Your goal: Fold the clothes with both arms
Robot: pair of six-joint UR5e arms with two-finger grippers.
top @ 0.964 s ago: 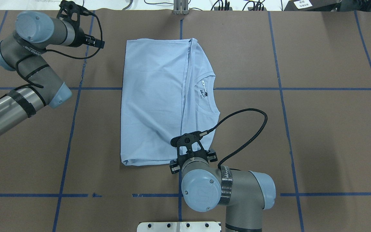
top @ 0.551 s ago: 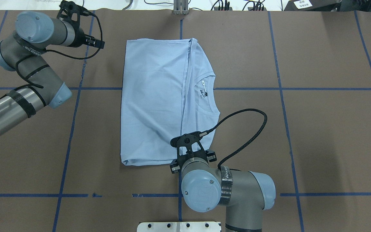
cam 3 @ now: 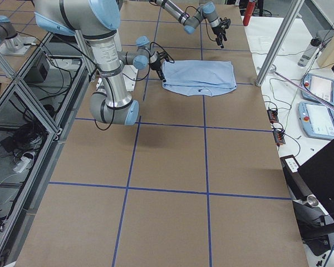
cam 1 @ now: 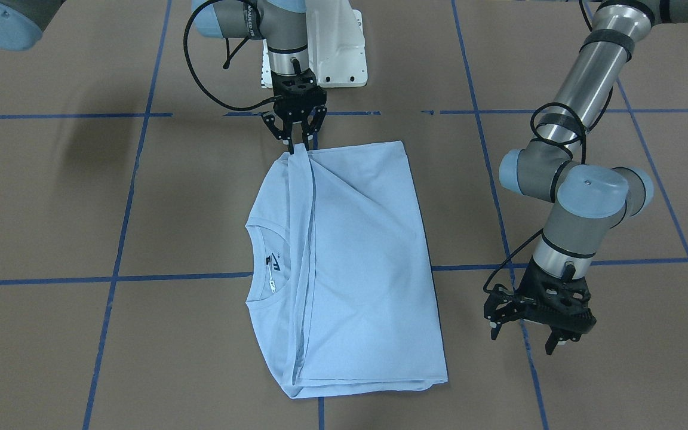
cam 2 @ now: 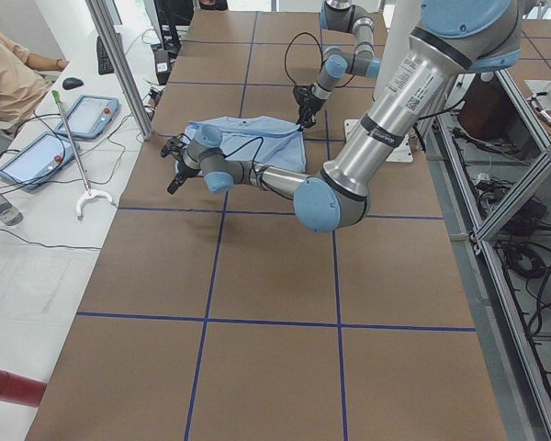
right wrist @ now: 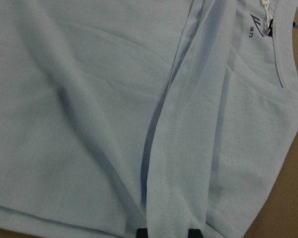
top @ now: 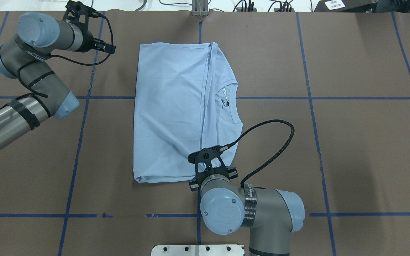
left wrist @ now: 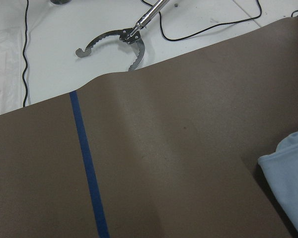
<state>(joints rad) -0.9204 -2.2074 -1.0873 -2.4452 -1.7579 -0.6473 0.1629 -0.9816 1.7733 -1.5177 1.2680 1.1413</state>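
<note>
The light blue T-shirt [top: 176,113] lies folded on the brown table, collar and label [top: 225,99] on its right side in the overhead view. My right gripper [cam 1: 298,143] is at the shirt's edge nearest the robot base, closing on the folded cloth. The cloth is not yet pinched. The right wrist view shows that cloth [right wrist: 166,198] running between the two fingertips [right wrist: 142,232]. My left gripper [cam 1: 523,337] hangs open just above the table, apart from the shirt's far corner, nothing between its fingers. The left wrist view catches only a shirt corner [left wrist: 290,183].
Blue tape lines [top: 80,131] grid the brown table. A white base plate [cam 1: 338,54] sits by the robot. A metal grabber tool [left wrist: 124,39] and cables lie on the white surface beyond the far edge. Tablets [cam 2: 92,115] and a seated person are at the side.
The right gripper has partly closed around the folded cloth. The left arm and the rest of the shirt have stayed put.
</note>
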